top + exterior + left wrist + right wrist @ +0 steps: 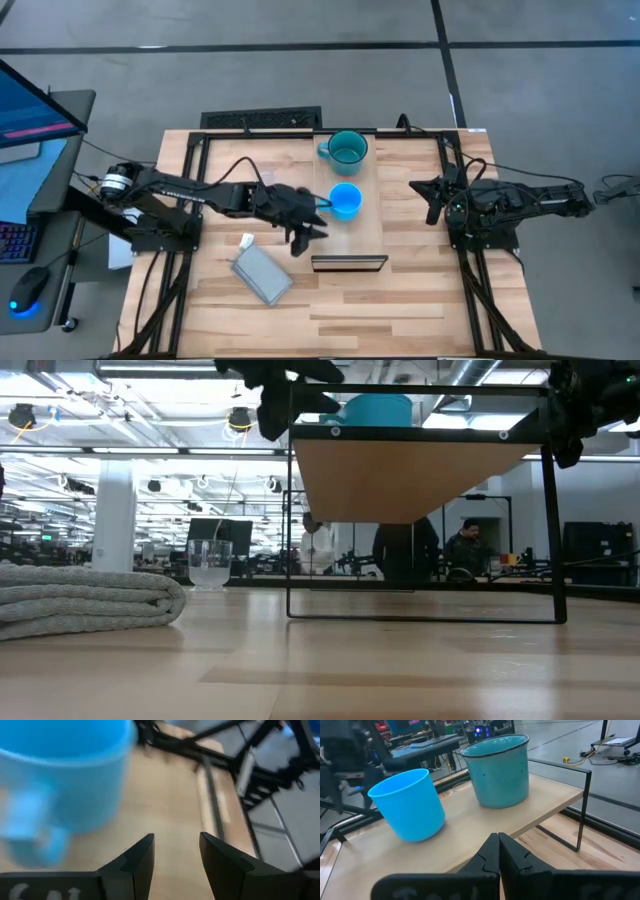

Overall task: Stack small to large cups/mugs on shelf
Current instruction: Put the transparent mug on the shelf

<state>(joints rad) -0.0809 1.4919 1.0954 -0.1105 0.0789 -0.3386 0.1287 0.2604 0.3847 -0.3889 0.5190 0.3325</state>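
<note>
The teal mug stands upright at the far end of the pale wood shelf. The bright blue mug stands upright near the shelf's middle, its handle toward the left. Both also show in the right wrist view: the teal mug and the blue mug. The tiny clear glass cup stands on the tabletop left of the shelf. My left gripper is open and empty at the shelf's left edge, just nearer than the blue mug's handle. My right gripper is shut and empty, right of the shelf.
A folded grey cloth lies on the table just nearer than the glass cup. The shelf stands on a thin black metal frame. People show in the room behind the table. Bare shelf surface lies nearer than the blue mug.
</note>
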